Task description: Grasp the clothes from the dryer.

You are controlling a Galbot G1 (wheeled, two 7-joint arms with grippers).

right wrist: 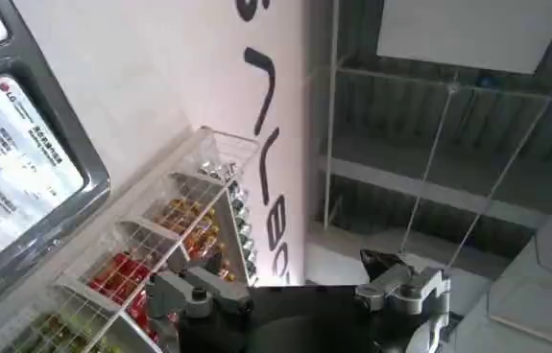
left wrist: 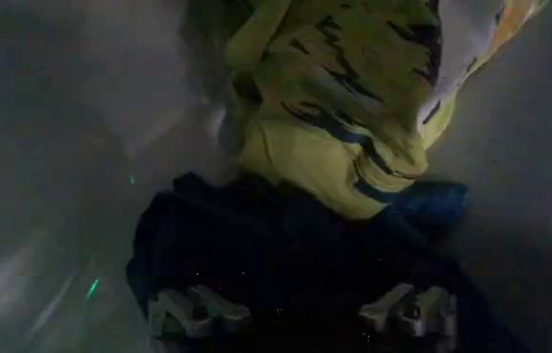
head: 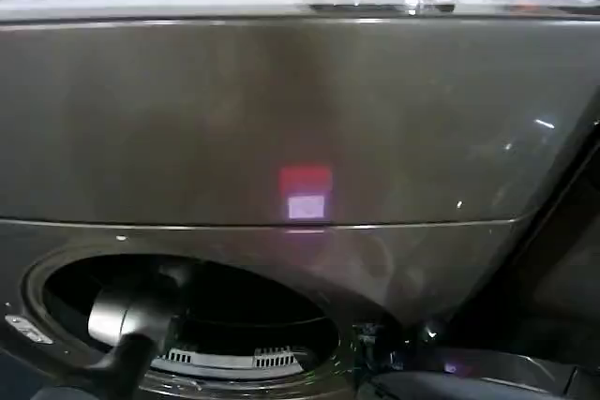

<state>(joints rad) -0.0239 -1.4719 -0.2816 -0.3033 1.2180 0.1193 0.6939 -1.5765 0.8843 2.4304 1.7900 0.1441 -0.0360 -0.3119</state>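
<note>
Reaching thru the dryer (head: pixel 281 119) porthole, left arm's inside; left tool (left wrist: pixel 304 315) has fingers apart, hovering just over the clothes (left wrist: pixel 324 163) in the drum: 2 pcs, navy nearest, yellow-green behind. Right tool (right wrist: pixel 300 293) is spread too, empty, up by a clear candy rack (right wrist: pixel 160 259).

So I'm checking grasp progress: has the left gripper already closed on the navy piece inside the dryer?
No: the left gripper hangs with its fingers spread apart above the navy piece, which lies loose beside the yellow-green piece.

Glossy metal dryer (head: pixel 187 110), seemingly soft clothes (left wrist: pixel 333 125)
</note>
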